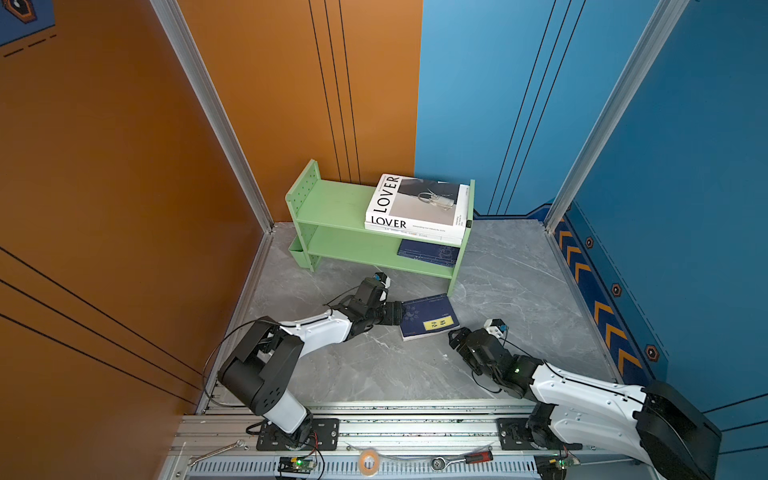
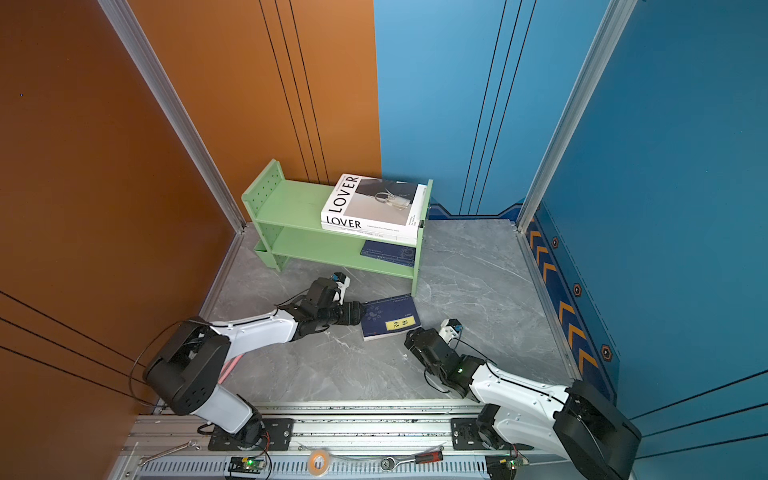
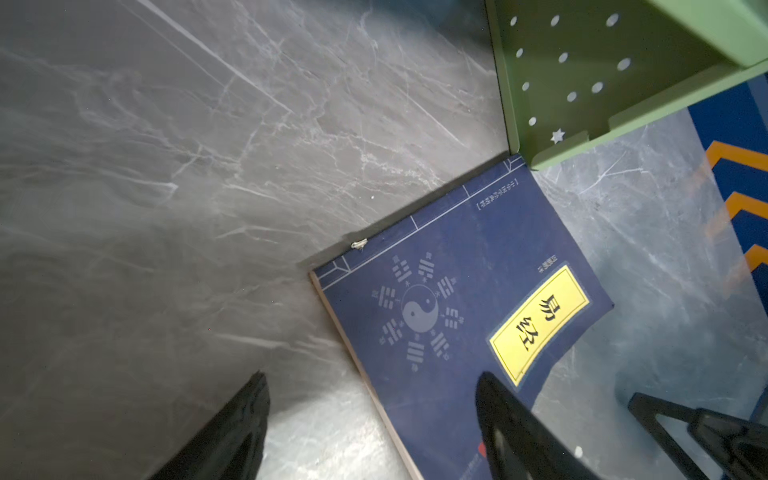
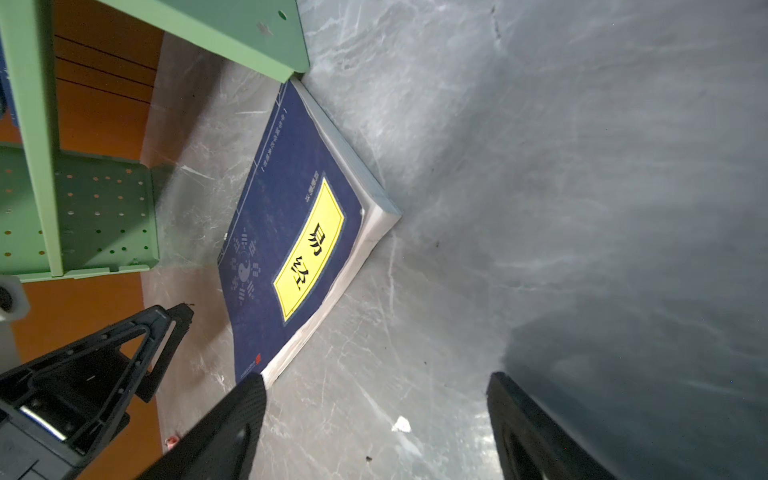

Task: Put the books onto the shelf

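Observation:
A navy book with a yellow label (image 1: 430, 318) (image 2: 390, 318) (image 3: 449, 316) (image 4: 291, 232) lies flat on the grey floor in front of the green shelf (image 1: 332, 203) (image 2: 291, 203). My left gripper (image 1: 400, 313) (image 3: 372, 376) is open at the book's left edge, one finger over the cover and the other over the floor. Just off the book's near right corner, my right gripper (image 1: 455, 334) (image 4: 376, 376) is open and empty. On the top tier the LOVER book (image 1: 415, 199) lies on another white book (image 1: 415, 236). A navy book (image 1: 428, 252) lies on the lower tier.
The shelf's right leg (image 3: 582, 83) (image 4: 249, 33) stands right at the far corner of the floor book. Orange and blue walls close in the floor. A wrench (image 1: 216, 453), a tape roll (image 1: 368, 461) and a ratchet (image 1: 465, 459) lie on the front rail.

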Robot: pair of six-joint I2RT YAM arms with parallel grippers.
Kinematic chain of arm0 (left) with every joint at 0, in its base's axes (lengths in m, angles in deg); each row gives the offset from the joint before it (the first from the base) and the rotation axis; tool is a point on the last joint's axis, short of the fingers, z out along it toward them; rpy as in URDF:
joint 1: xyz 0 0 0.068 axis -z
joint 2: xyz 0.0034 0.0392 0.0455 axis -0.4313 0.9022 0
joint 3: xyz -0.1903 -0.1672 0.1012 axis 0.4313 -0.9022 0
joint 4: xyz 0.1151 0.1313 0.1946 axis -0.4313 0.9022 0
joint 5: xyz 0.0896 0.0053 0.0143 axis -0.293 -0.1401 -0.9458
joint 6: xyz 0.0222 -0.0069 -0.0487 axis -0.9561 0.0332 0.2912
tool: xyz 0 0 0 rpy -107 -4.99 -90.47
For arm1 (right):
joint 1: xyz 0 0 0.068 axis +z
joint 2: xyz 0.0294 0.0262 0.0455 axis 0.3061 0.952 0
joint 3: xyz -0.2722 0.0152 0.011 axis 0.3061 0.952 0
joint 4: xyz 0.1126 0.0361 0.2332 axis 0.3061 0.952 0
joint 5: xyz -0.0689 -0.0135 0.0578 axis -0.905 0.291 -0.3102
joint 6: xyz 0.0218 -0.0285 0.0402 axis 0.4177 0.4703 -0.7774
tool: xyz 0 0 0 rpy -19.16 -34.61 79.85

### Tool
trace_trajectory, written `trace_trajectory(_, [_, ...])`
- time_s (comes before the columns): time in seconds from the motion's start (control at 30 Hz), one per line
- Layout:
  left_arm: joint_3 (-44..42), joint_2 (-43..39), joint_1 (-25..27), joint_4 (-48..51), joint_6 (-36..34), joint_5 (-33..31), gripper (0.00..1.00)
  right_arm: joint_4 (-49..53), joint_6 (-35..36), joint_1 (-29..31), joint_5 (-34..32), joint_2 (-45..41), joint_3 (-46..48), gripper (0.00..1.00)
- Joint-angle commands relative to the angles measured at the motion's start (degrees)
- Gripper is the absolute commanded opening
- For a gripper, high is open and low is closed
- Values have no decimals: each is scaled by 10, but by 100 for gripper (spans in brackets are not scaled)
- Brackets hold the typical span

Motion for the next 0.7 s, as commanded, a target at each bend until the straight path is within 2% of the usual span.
trace_trajectory(0.0, [36, 29, -5, -45, -37, 26, 80, -17, -4, 2, -17, 20, -24, 86])
trace_trajectory(0.4, [85, 133, -13, -63, -43, 53, 77, -22, 10, -20, -1, 50, -42, 86])
trace_trajectory(0.67, [40, 118, 13, -64, 4, 65, 74, -32, 26, -45, 19, 64, -44, 86])
